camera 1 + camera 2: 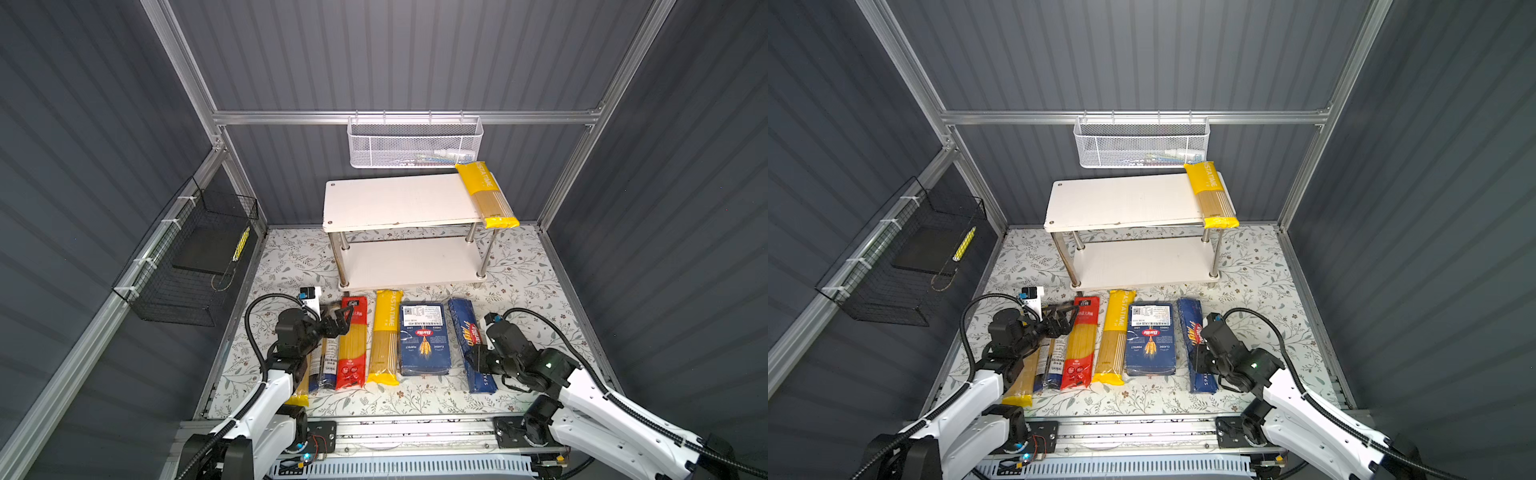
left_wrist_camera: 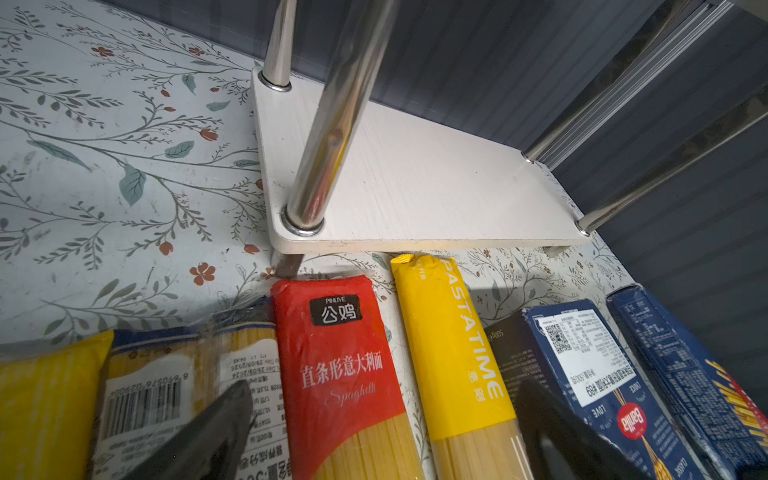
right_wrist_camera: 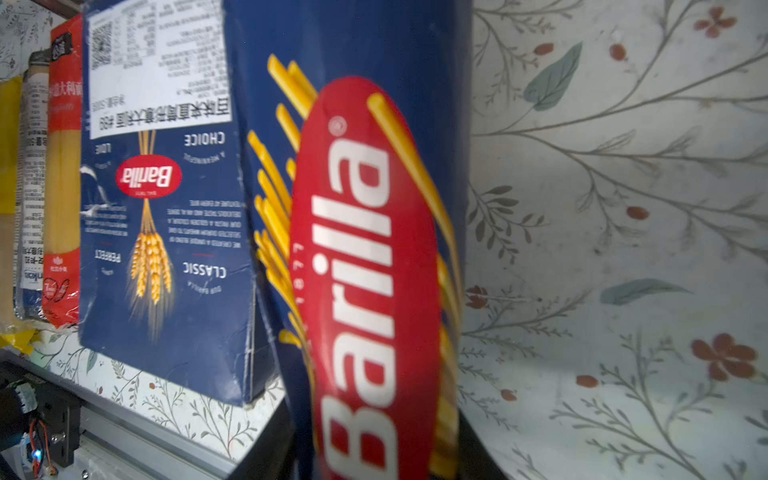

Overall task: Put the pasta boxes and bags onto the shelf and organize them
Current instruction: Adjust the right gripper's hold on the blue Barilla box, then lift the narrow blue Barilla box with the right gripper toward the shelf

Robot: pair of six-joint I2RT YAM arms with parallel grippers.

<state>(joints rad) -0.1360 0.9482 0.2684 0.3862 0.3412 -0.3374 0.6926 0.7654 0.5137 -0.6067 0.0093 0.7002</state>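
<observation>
The shelf (image 1: 395,201) stands at the back with one yellow-ended bag (image 1: 486,195) lying across the right end of its top board. In front of it, on the mat, lie a row: a yellow bag (image 1: 301,392) half under my left arm, a clear blue-labelled bag (image 1: 328,368), a red bag (image 1: 351,349), a yellow bag (image 1: 386,336), the wide Barilla box (image 1: 424,338) and the narrow spaghetti box (image 1: 465,322). My left gripper (image 2: 382,428) hovers open over the far ends of the bags. My right gripper (image 3: 374,440) has its fingers (image 3: 274,440) pressed on both long sides of the narrow box.
A white mesh basket (image 1: 415,143) hangs on the back wall just above the shelf. A black wire basket (image 1: 195,257) is fixed to the left wall. An aluminium rail (image 1: 415,430) runs along the front edge. Grey walls close in three sides.
</observation>
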